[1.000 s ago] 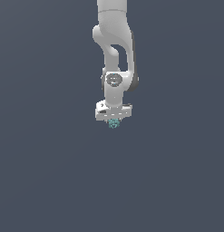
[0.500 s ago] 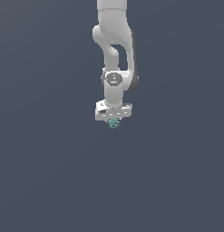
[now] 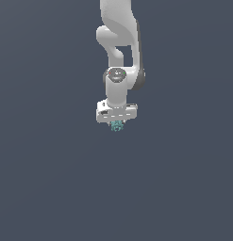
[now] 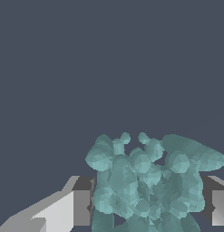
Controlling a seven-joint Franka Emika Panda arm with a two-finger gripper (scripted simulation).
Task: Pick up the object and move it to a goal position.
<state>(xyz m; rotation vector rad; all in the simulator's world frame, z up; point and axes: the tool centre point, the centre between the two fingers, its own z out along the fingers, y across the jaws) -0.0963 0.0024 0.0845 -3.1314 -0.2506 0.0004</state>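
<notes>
1. arm (image 3: 119, 52): white, enters from the top of the exterior view and hangs straight down, wrist pointing downward.
2. gripper (image 3: 117, 123): sits at the low end of the arm, a little above the middle of the exterior view; its white cross-body is roughly level.
3. object (image 3: 117, 125): teal-green, knobbly cluster, much smaller than the gripper body. in the exterior view it shows just under the gripper body, touching it.
4. wrist view: the object (image 4: 149, 186) sits between the two fingers (image 4: 81, 207); one grey pad shows on each side of it, and both pads look to be touching the lumps. part of the cluster spreads past one finger.
5. jaws: clamped on the object, one jaw on each flank.
6. background: plain dark grey-blue in both views. no counter edge or surface line can be made out, so i cannot tell whether the object rests on anything or hangs clear.
7. no shadow or contact mark visible under the object in the exterior view.
</notes>
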